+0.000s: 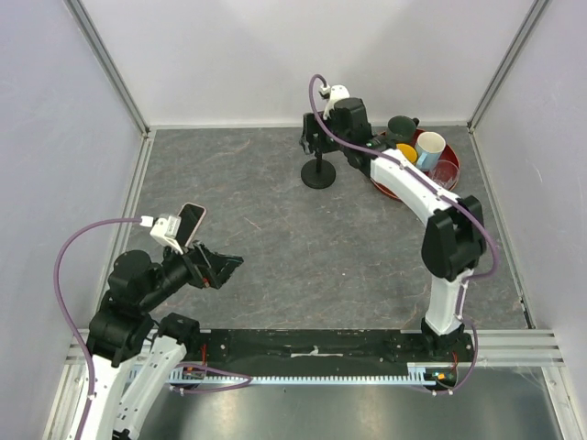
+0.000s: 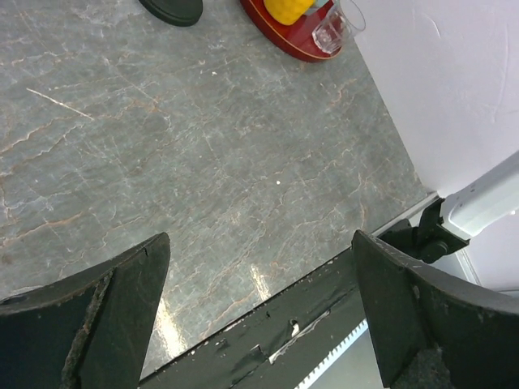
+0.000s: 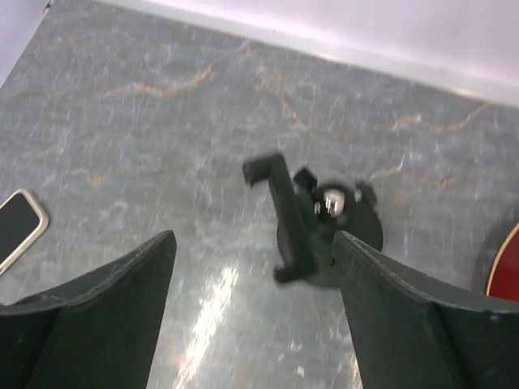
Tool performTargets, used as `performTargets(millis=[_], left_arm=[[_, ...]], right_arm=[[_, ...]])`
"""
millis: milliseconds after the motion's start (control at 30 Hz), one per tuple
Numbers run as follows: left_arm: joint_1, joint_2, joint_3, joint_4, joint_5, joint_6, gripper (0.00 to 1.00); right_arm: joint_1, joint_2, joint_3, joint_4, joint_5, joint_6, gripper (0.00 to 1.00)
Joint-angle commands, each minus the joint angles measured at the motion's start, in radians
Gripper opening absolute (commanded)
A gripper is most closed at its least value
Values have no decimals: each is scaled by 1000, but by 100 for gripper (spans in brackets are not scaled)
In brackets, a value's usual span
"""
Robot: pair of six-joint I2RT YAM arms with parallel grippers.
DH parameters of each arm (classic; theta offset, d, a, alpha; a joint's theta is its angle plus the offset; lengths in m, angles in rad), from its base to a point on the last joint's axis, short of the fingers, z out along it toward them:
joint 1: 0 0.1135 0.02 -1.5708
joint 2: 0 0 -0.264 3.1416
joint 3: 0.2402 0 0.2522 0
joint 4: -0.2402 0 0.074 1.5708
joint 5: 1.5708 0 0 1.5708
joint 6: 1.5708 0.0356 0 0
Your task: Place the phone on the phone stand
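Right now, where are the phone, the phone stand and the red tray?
phone (image 3: 16,229), right wrist view, on its black screen.
phone stand (image 3: 287,220), right wrist view, on its cradle arm.
red tray (image 2: 277,31), left wrist view, on its bare red surface.

A grey table top (image 1: 275,229), veined with pale and rusty marble-like streaks, is closed in on the left, back and right by plain pale walls (image 1: 303,55). Silvery metal posts (image 1: 108,64) run up the two back corners, and a metal rail (image 1: 514,341) crosses the near edge. Patches of soft white glare (image 3: 207,312) lie on the surface.
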Motion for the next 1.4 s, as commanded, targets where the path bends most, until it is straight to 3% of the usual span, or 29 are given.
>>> performTargets(millis=[0,167,200,500,633,733,800,833,1167,1367], left_arm=[[20,-19,-4,47,38,42,100],[25,-19,-2,44,49,45,100],[25,-18,-2,46,49,45,100],[25,-12,-2,46,55,47,100],[25,-7,-2,47,57,47,100],[25,-4,-4,46,58,48,100],[27,1,-4,46,60,48,100],[25,2,-4,47,60,47,100],[27,28,-2,47,74,51,100],[27,34,-5,53,84,55,100]], right_arm=[[2,140,201,-36,58,-41,81],[2,242,279,-71,81,-58,68],[2,248,282,-72,92,-62,62],[9,279,267,-90,132,-120,29],[23,260,259,-113,172,-193,27],[23,249,264,-136,176,-229,20],[25,243,273,-159,121,-262,3],[25,239,278,-170,104,-292,0],[22,39,267,-436,-119,-487,0],[20,-62,182,-602,-380,-585,0]])
